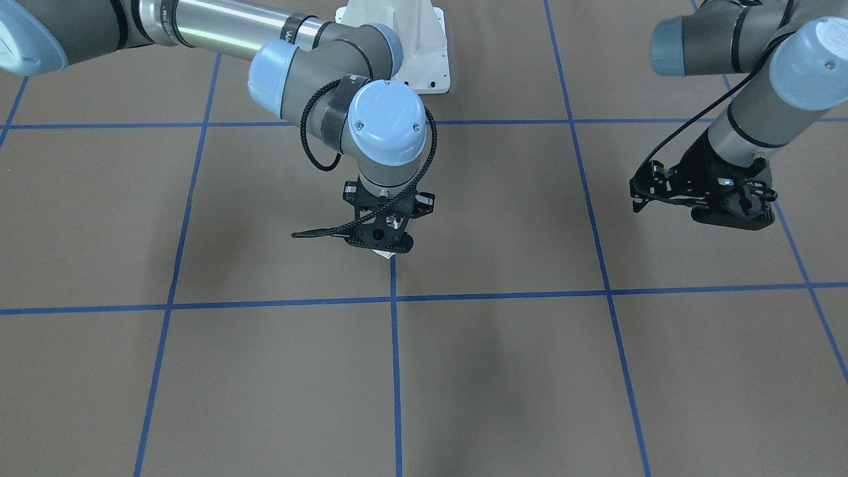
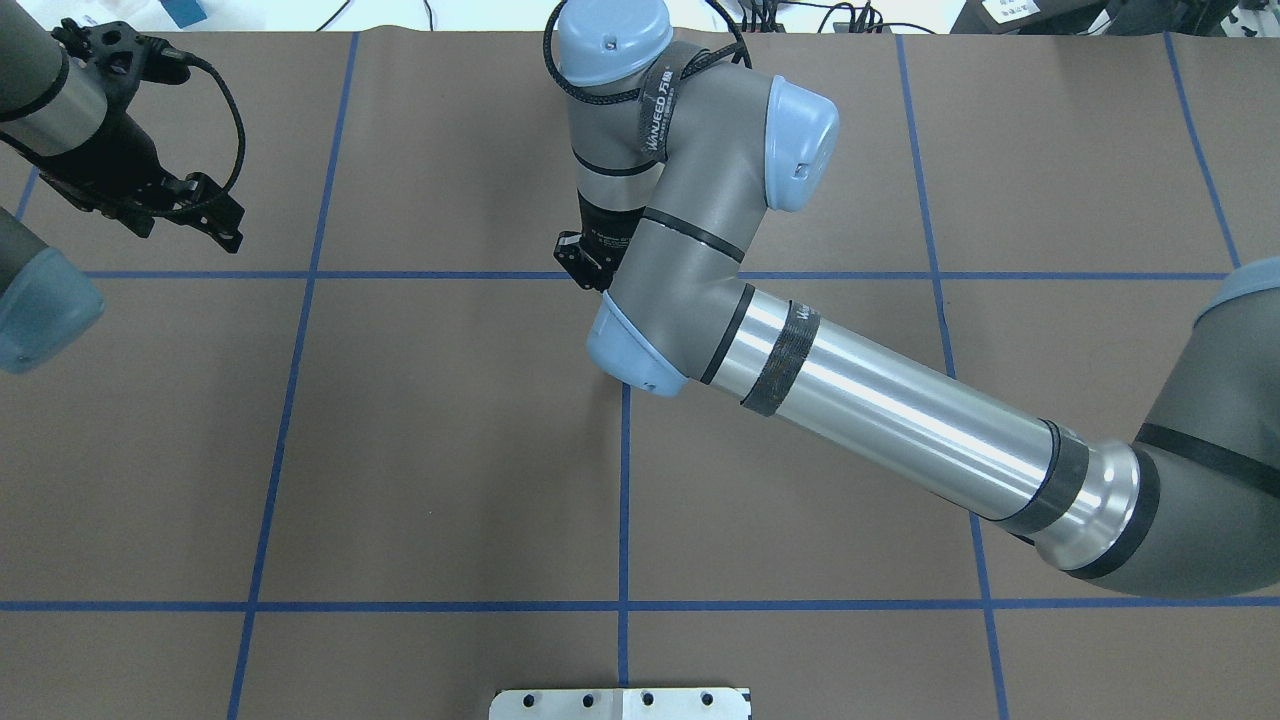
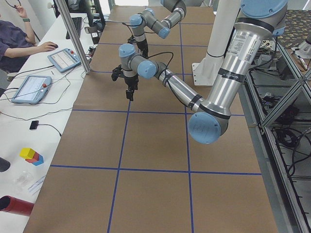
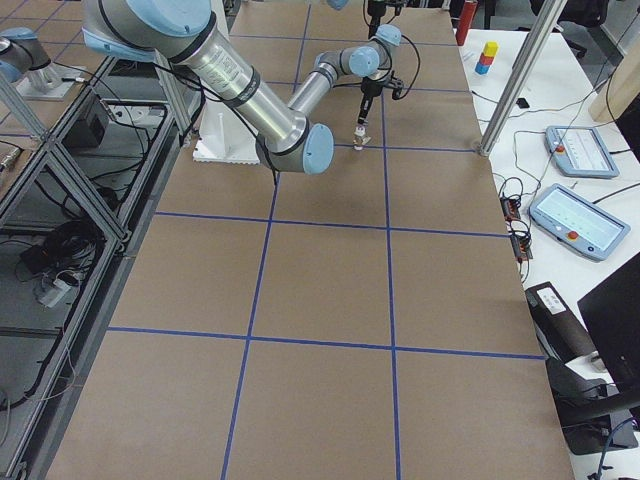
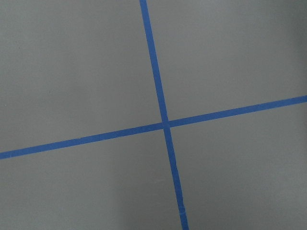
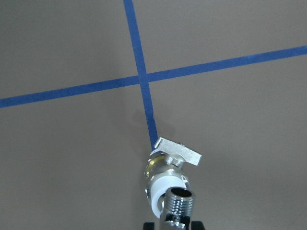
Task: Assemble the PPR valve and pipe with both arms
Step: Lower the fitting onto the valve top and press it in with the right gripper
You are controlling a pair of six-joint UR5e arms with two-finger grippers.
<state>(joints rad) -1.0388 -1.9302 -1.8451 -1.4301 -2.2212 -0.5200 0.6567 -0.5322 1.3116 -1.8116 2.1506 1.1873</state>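
My right gripper (image 1: 384, 246) points down near the middle of the table and is shut on the PPR valve (image 6: 180, 203), a chrome fitting with a flat handle. The pipe (image 6: 162, 188), a white stub on a brass nut, sits against the valve and looks joined to it. A white bit of the pipe (image 1: 385, 254) shows under the fingers, well above the brown table. The assembly is also small in the exterior right view (image 4: 357, 137). My left gripper (image 1: 732, 217) hangs far off to the side with nothing in it. It also shows in the overhead view (image 2: 225, 228). It is open.
Blue tape lines (image 5: 165, 125) divide the brown table into squares. The white robot base plate (image 1: 411, 59) is at the robot's edge. An operator's side bench holds tablets (image 3: 30, 87), coloured blocks (image 3: 31, 155) and a red cylinder (image 3: 14, 206).
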